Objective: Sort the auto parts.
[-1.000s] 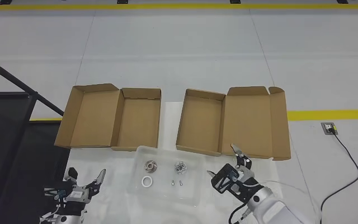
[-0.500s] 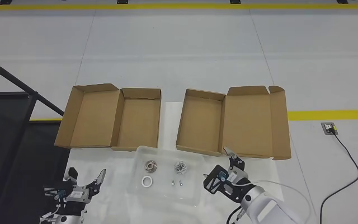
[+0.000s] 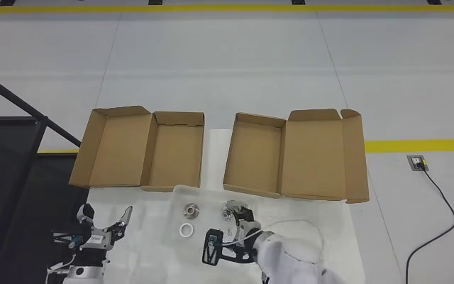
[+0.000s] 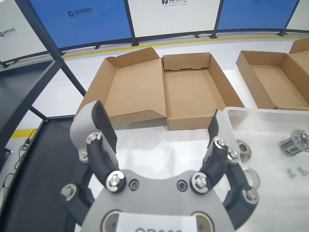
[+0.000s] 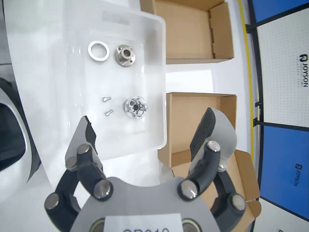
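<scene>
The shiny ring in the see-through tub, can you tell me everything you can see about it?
The ring is a plain, flat band that looks like pale silvery metal, smooth, with a wide round hole. It lies flat on the floor of the clear plastic tub. The flanged hub sits right beside it, with a small gap between them. Nothing grips it.

Tray (image 3: 181, 189): in the top view, its 3 to 5 o'clock part lies under the right arm (image 3: 284, 259).
Bolts (image 5: 106, 99): one covered from above by the right gripper (image 3: 225, 236), itself smeared there.
Flanged hub (image 4: 244, 148), ring (image 4: 254, 179): each partly behind a finger of the left gripper (image 4: 157, 109).
Right box (image 4: 263, 83): cut off by the left wrist view's edge.
</scene>
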Controlling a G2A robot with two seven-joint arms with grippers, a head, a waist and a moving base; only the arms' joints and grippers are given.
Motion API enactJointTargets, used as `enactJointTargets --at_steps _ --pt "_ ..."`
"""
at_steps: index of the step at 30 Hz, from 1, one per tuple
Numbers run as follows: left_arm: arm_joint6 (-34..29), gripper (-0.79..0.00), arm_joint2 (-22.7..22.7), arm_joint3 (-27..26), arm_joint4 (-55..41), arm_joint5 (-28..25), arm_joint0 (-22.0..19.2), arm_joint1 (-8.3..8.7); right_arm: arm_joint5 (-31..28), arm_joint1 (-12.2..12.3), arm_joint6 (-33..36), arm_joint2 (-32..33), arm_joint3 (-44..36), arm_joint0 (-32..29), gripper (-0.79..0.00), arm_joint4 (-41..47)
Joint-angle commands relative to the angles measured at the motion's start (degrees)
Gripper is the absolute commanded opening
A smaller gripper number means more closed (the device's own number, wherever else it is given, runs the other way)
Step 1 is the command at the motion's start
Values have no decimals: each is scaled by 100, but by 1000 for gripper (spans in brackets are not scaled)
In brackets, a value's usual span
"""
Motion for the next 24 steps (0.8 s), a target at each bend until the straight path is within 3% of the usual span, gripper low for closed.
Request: enactJointTargets --at_steps 1,4,17,20,24 --pt "-25 0 7 -1 -59 -10 34 -10 28 -138 459 -294 359 357 0 457" --pt "-36 0 6 -3 -75 -15 39 -12 143 -293 766 -479 765 726 0 1010" --pt "-36 0 6 -3 -75 -15 39 -12 173 -294 735 -473 783 714 0 1016" --pt "-36 0 6 -3 -75 -15 39 -12 251 -334 373 -440 1079 769 0 1196" --pt "-78 0 3 -12 -111 -7 3 -22 528 -449 472 -493 1600 993 0 1524"
